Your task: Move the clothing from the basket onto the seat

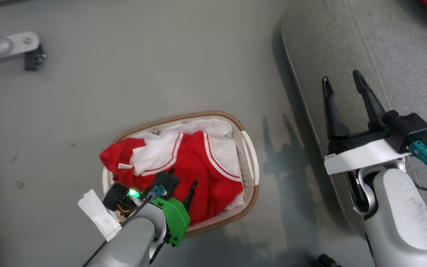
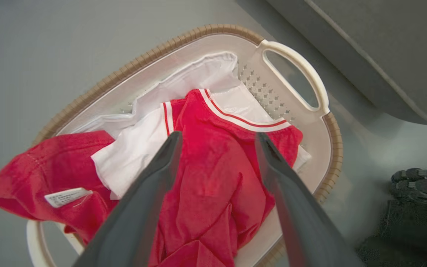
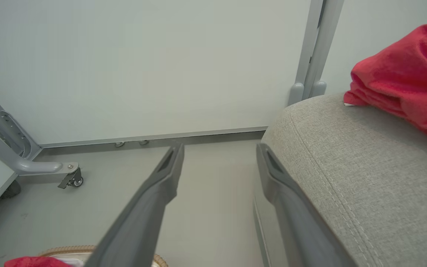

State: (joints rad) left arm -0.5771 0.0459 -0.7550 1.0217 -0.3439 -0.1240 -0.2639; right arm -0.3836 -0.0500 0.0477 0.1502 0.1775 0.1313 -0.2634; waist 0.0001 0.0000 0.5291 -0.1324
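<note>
though marginal overhead, clothing (image 3: 402,70) atop seat (image 3: 365,178)

The right forearm (image 1: 402,218) is a pale grey shell flecked with dark scuffs. The right gripper (image 1: 341,76) has long dark fingers (image 1: 334,115), a white bracket (image 1: 361,155) and teal plug (image 1: 421,150); the left forearm (image 1: 133,241) wears a green bracket (image 1: 176,218).

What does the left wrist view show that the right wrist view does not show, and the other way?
Left wrist, not right: the open left gripper, the handle and white liner of the basket. Right wrist, not left: the open right gripper, a wheeled frame, clothing lying on the seat. Both: basket rim, seat, floor.
</note>
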